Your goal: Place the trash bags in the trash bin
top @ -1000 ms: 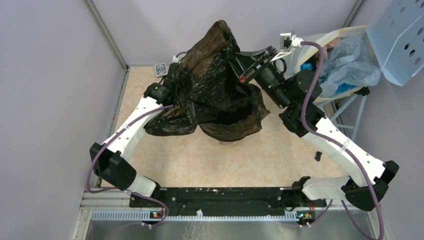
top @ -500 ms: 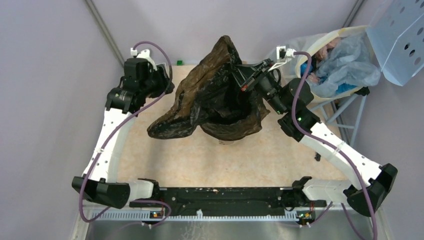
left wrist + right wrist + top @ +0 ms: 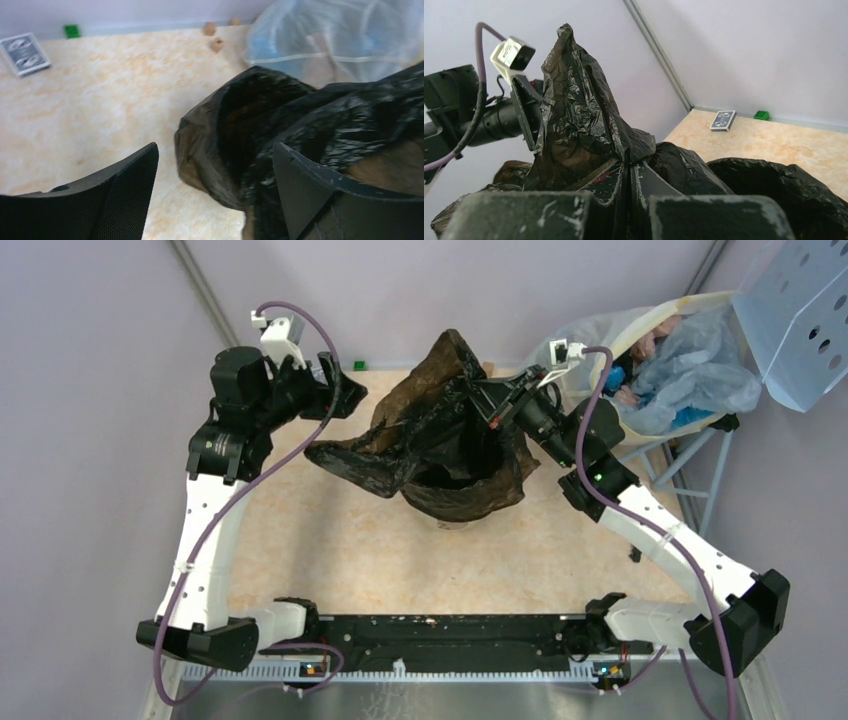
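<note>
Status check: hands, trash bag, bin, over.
Left hand open, beside trash bag. Right hand shut on it, peak held above trash bin. Bag draped over the rim, not in. Nothing else in the way.

The left arm (image 3: 205,515) stands raised, elbow high, left pincer (image 3: 215,150) spread wide open; the right arm (image 3: 665,532) stretches forward, right pincer (image 3: 629,169) pinched shut.

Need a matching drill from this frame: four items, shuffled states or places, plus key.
Items:
1. left tool
2. right tool
3. card deck
4. translucent sack

States or places:
A. shut on the trash bag
B. lying flat on the table, far left
C. open
D. beyond the table's far right edge

Pairs: 1-C, 2-A, 3-B, 4-D
</note>
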